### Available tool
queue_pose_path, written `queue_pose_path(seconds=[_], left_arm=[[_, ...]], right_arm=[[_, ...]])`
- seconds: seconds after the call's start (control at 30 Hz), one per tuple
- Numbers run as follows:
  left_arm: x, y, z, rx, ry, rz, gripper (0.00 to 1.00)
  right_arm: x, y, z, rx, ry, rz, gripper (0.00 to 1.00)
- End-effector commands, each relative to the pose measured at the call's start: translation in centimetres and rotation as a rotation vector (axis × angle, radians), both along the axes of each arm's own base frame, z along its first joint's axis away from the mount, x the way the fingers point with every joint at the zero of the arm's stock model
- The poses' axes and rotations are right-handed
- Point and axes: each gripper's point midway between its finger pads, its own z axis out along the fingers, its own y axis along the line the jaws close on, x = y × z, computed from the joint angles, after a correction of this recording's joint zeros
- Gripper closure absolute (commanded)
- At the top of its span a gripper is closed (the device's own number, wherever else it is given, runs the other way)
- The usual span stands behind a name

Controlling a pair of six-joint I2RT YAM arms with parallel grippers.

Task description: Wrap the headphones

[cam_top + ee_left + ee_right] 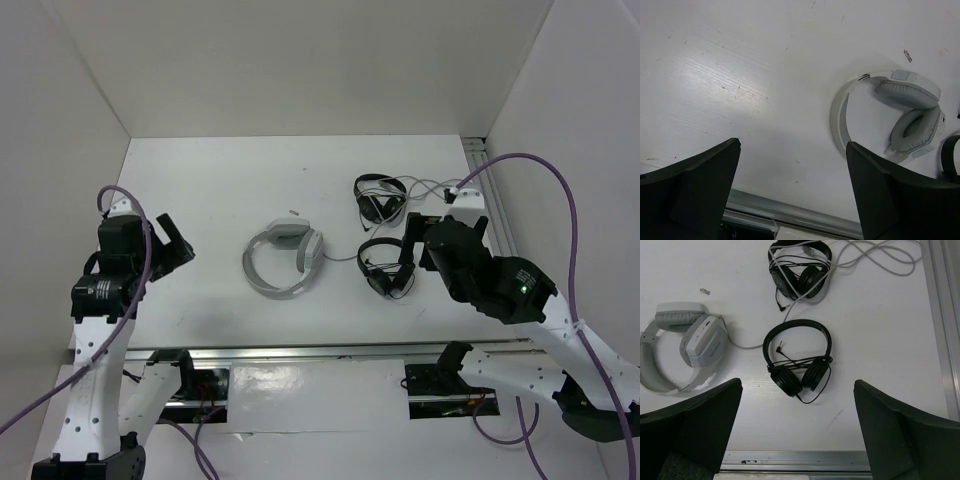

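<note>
The headphones (308, 252) lie mid-table, nearer the front edge. Their cable (746, 346) trails toward the far right corner, past two black headphones (790, 380). The left gripper (792, 145) and right gripper (412, 245) gape wide, holding nothing. Winding the cable could snag and drag the black pairs.

headphones (283, 259): light grey/white | two smaller headphones (797, 358): black | table (200, 190): white

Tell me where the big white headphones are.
In the top view, the white headphones lie flat near the middle of the table, just left of the nearer black headphones.
</note>
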Motion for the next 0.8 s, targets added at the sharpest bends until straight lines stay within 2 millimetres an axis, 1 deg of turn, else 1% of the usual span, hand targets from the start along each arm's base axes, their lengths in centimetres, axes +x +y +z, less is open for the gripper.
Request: queue_pose_path(seconds=[0.0, 0.1, 0.13, 0.2, 0.23, 0.27, 0.3, 0.33, 0.37, 0.4, 0.43, 0.47, 0.5, 0.53, 0.57, 0.6, 0.63, 0.67, 0.73, 0.77], left_arm=[[0.1, -0.2, 0.0, -0.004, -0.004, -0.004, 0.0], [0.6, -1.3, 0.1, -0.038, -0.013, -0.06, 0.0], [0.7, -2.2, 0.0, -0.071, -0.006, -0.098, 0.0], [1.0, -3.2, 0.5, -0.108, -0.032, -0.136, 0.0], [1.1, -4.1, -0.5, -0.132, -0.016, -0.176, 0.0], [1.0, -5.6, -0.4, -0.182, -0.034, -0.229, 0.0], [1.0, -7.0, -0.7, -0.207, -0.032, -0.272, 0.0], [1.6, -8.0, -0.3, -0.246, -0.061, -0.276, 0.0], [1.6, -9.0, -1.0, -0.275, -0.044, -0.287, 0.0], [1.7, -10.9, -1.6, -0.313, -0.014, -0.315, 0.0], [2.2, -12.0, -1.8, -0.322, -0.009, -0.327, 0.0], [2.5, -13.7, -2.2, -0.299, -0.004, -0.352, 0.0], [2.8, -14.8, -2.6, -0.286, 0.015, -0.357, 0.0], [3.6, -16.2, -4.4, -0.264, 0.084, -0.337, 0.0], [4.4, -17.4, -3.5, -0.236, 0.075, -0.329, 0.0], [3.9, -18.2, -4.6, -0.136, 0.118, -0.315, 0.0], [4.2, -18.8, -5.3, -0.125, 0.157, -0.272, 0.0], [4.8, -19.4, -7.0, -0.079, 0.224, -0.232, 0.0], [4.7, -18.7, -9.2, -0.026, 0.286, -0.166, 0.0], [4.8, -18.6, -9.9, -0.05, 0.294, -0.097, 0.0]], right_arm=[[-0.3, -0.3, 1.7, 0.025, -0.023, 0.01, 0.0], [-0.2, 0.9, 1.9, 0.046, -0.024, 0.069, 0.0], [-0.2, 0.8, 1.5, 0.027, -0.016, 0.074, 0.0], [-0.2, 1.4, 1.7, 0.052, -0.03, 0.097, 0.0], [-0.2, 1.5, 1.5, 0.046, -0.032, 0.115, 0.0], [-0.1, 2.0, 1.8, 0.065, -0.04, 0.127, 0.0], [-0.1, 2.2, 1.5, 0.054, -0.036, 0.142, 0.0], [0.0, 2.3, 1.3, 0.048, -0.03, 0.142, 0.0], [0.1, 2.5, 1.2, 0.05, -0.032, 0.142, 0.0], [0.3, 2.7, 0.9, 0.038, -0.02, 0.142, 0.0], [0.7, 3.0, 0.4, 0.023, -0.005, 0.129, 0.0], [1.0, 3.3, 0.6, 0.028, -0.01, 0.129, 0.0], [1.2, 3.5, 0.3, 0.018, 0.0, 0.129, 0.0], [1.4, 4.1, 0.2, 0.025, 0.005, 0.142, 0.0], [1.5, 4.5, 0.1, 0.028, 0.01, 0.151, 0.0], [1.7, 5.2, -0.3, 0.034, 0.02, 0.167, 0.0], [1.7, 5.5, -0.2, 0.044, 0.017, 0.175, 0.0], [1.9, 5.9, -0.3, 0.048, 0.02, 0.183, 0.0], [1.7, 6.4, -1.0, 0.054, 0.038, 0.207, 0.0], [1.8, 6.7, -0.8, 0.064, 0.034, 0.215, 0.0]])
